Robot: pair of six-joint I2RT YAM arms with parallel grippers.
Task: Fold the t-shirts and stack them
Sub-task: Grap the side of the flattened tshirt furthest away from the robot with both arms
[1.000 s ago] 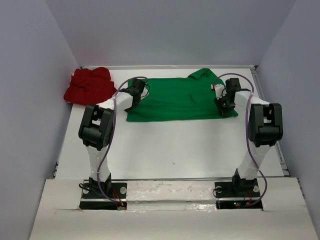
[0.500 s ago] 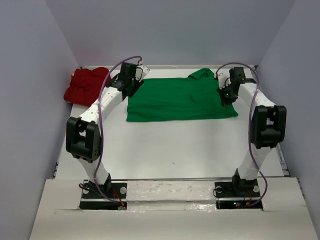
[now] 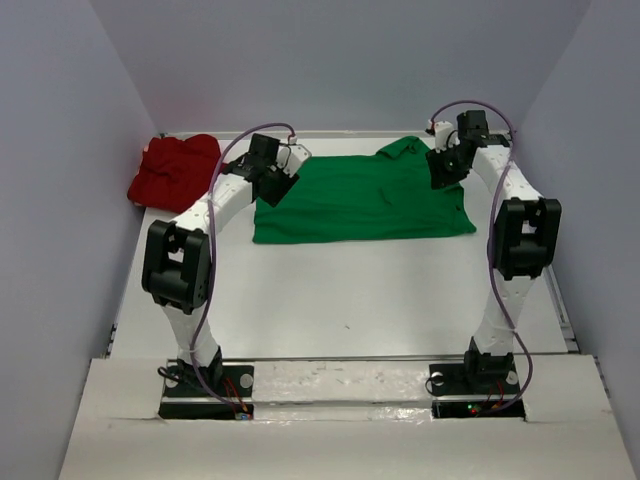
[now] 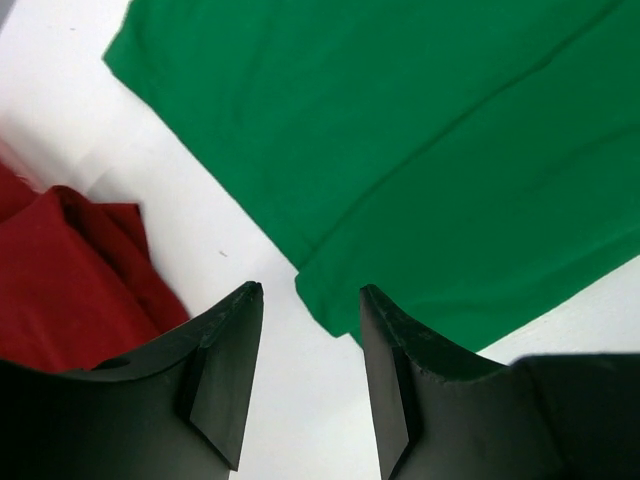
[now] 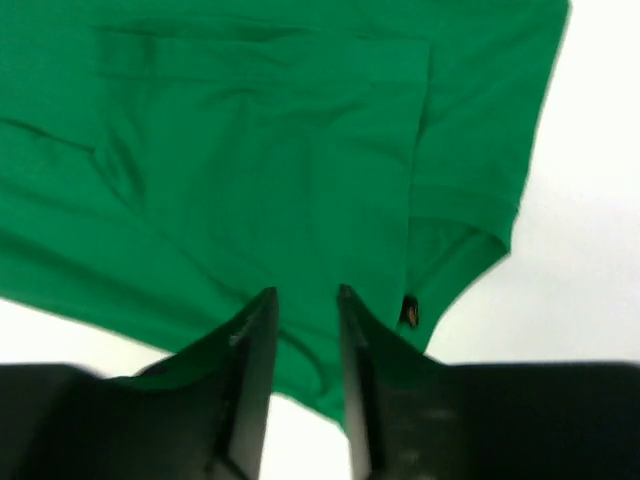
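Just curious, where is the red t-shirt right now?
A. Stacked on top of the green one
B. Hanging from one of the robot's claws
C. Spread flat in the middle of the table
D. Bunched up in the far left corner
D: the red t-shirt lies crumpled in the far left corner of the table, with a strip of bare table between it and the green t-shirt, which is spread out flat.

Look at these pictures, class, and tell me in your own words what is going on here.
Two robot arms are working on a green t-shirt spread out on the table. The left arm hangs over its left edge and the right arm over its far right corner, both with jaws parted and holding nothing. A red t-shirt lies crumpled at the table's far left corner, not yet folded.
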